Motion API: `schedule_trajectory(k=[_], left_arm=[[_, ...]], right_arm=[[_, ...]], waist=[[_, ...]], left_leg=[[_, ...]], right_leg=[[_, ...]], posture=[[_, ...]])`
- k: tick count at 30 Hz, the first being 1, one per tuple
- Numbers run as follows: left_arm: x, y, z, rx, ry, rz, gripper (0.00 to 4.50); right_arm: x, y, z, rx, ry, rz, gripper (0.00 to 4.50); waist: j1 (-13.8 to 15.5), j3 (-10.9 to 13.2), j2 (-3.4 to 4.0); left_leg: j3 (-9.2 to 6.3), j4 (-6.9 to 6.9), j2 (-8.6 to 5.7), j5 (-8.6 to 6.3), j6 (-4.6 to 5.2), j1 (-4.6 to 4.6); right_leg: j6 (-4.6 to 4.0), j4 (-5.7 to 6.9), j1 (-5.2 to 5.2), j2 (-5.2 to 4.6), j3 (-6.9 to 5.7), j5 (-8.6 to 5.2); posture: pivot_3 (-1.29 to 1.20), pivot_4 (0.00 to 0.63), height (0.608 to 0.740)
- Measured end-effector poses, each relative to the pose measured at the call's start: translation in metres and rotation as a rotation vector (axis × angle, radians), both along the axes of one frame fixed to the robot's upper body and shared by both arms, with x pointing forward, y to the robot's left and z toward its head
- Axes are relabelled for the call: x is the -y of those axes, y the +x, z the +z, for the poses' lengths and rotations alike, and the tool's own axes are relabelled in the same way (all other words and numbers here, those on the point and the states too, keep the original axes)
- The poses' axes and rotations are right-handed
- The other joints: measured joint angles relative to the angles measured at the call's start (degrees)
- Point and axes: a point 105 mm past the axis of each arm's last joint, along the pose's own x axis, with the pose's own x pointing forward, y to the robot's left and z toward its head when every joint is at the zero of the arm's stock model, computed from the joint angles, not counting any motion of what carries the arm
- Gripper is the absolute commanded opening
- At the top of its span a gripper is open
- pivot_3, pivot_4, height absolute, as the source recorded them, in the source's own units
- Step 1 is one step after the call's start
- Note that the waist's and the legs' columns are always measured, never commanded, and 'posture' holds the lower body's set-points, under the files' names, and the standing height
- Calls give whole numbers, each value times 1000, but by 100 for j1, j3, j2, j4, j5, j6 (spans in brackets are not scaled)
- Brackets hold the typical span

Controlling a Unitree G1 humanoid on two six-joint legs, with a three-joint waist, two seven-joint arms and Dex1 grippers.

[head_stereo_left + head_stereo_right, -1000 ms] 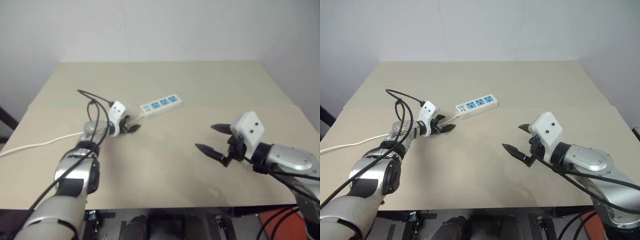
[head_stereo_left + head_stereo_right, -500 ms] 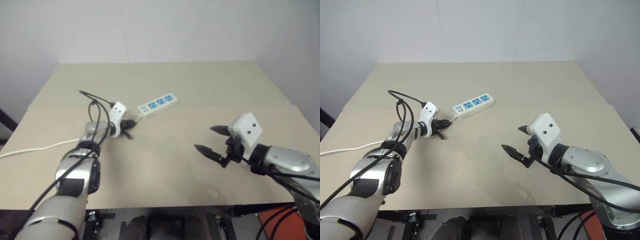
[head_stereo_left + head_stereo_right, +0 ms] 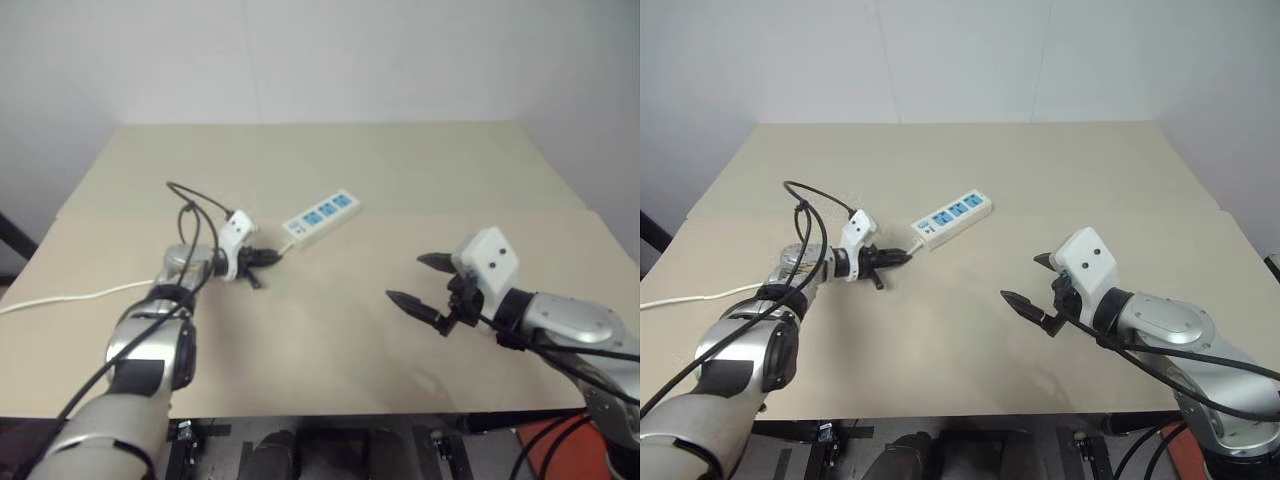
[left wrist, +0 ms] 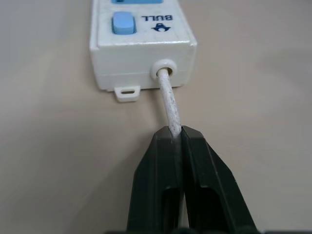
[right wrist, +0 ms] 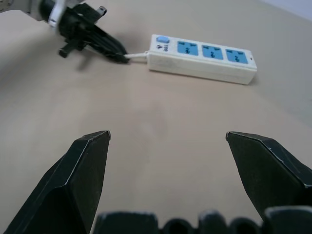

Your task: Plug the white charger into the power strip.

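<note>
Dragged nearer and swung round since a second ago: the long white power strip with blue sockets, pulled by its thin white cord.
The cord is pinched in the closed left gripper just beside the strip's switch end on the beige table; the right gripper is held spread wide, well apart.

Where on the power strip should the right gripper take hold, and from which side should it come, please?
Probably across the narrow width of the power strip, at its free end past the last blue socket. The bar is long, thin and flat on the table, so only its two long sides suit the jaws. The right gripper is open and could come from above; the left gripper already pinches the cord at the switch end.
</note>
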Motion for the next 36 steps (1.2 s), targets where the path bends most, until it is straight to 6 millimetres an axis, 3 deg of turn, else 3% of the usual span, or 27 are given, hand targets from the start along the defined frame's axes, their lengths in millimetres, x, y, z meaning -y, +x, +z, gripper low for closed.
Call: schedule_trajectory(k=[9,18,29,36], left_arm=[[-15,-24,0,1,3,-157,27],[-49,-38,8,28,12,-149,27],[-48,-50,2,-45,7,-223,27],[-49,-51,5,1,23,-246,2047]], right_arm=[[4,4,-4,-20,6,-14,4500],[3,7,-8,-30,5,15,4500],[1,11,-7,-16,-10,32,4500],[4,9,-13,-37,-9,22,4500]], waist=[[-30,0,0],[-27,0,1],[-13,0,1],[-12,0,1]], left_leg=[[0,-1,3,-1,2,1],[0,-1,5,-1,2,4],[0,-1,4,-1,2,3],[0,-2,5,-1,2,4]], right_leg=[[0,-3,-1,1,0,0],[0,-2,-1,1,2,0],[0,-3,-1,1,0,0],[0,-3,0,1,1,0]], posture=[[0,150,740],[0,150,740],[0,150,740],[0,150,740]])
